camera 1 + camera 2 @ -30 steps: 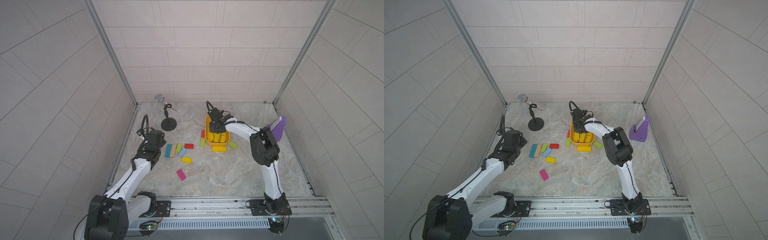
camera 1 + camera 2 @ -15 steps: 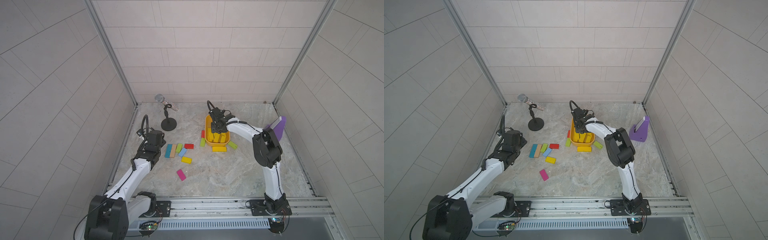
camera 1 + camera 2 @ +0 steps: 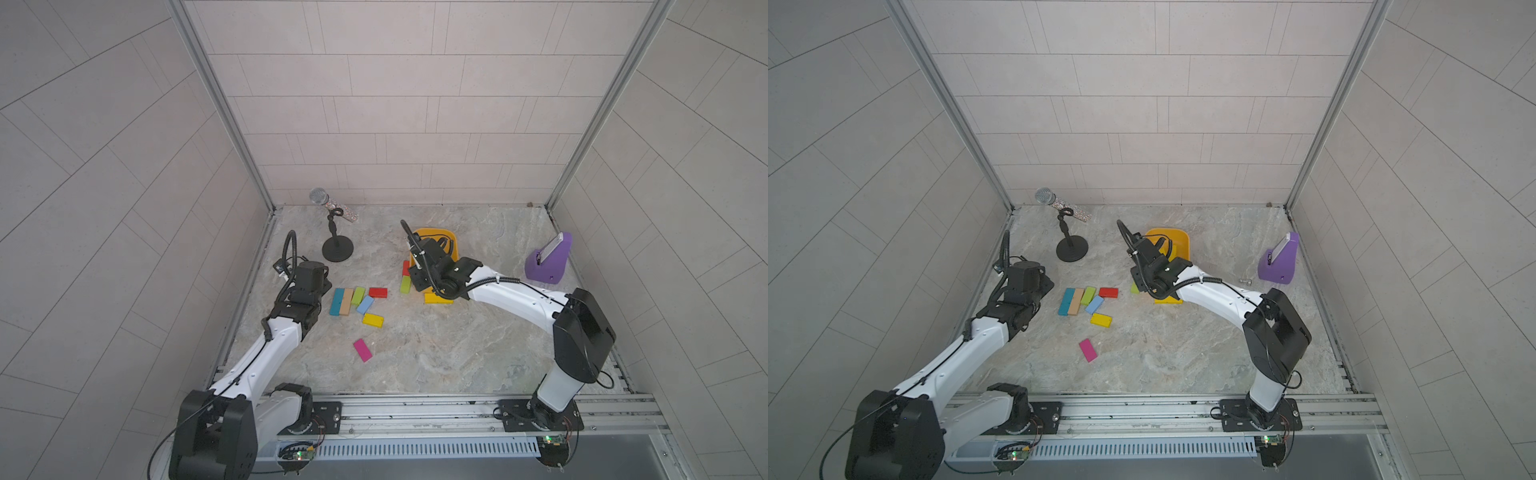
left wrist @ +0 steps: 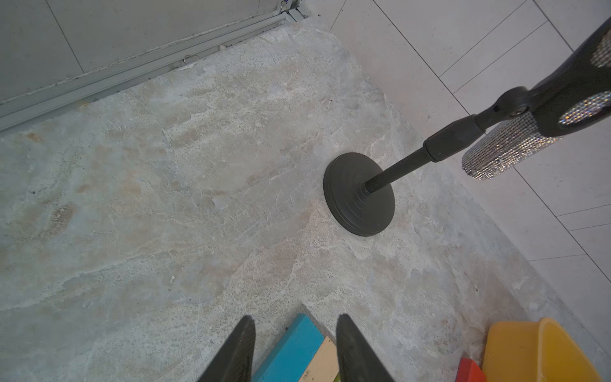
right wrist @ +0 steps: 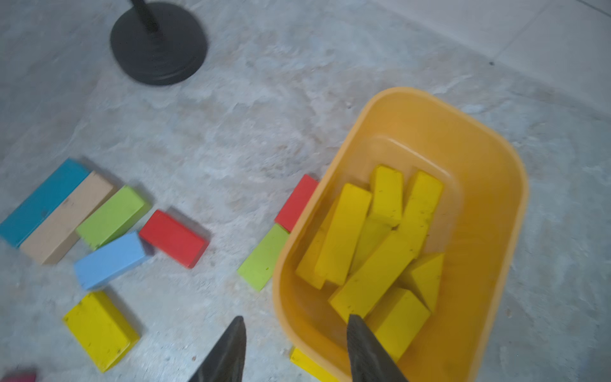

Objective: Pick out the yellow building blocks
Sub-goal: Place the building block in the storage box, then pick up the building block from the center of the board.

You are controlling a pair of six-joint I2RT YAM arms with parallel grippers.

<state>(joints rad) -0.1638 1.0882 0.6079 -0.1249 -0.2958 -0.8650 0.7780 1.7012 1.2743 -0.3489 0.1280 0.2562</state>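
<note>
Right wrist view: right tool spread, empty, over tub rim; most yellow building blocks inside, two lie loose beside the tool.

Microphone stand, purple holder, orange tub, pink block
</note>
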